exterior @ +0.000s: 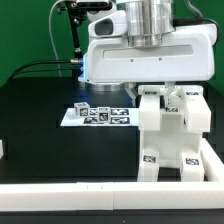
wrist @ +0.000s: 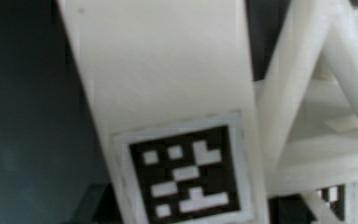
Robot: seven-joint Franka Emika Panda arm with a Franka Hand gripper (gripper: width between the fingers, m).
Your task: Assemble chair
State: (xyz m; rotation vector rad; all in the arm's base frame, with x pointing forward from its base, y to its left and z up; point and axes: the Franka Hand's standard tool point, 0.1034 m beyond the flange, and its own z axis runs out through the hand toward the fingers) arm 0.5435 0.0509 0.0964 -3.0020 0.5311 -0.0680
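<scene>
Open table (exterior: pixel 40 130) lies at the exterior view's left; chair (exterior: pixel 160 130) blocks the right

A robotics lab bench: a thin flat white marker board (exterior: pixel 97 115) with black-and-white square tags lies on a matte black tabletop (exterior: pixel 40 115), a big glossy white robot arm (exterior: pixel 140 50) just behind it, black cables (exterior: pixel 42 67) and a plain green backdrop (exterior: pixel 30 30) beyond.

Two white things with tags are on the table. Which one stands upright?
The chair, at the exterior view's right. It rises tall as a blocky structure, while the marker board lies flat, further to the exterior view's left.
</scene>
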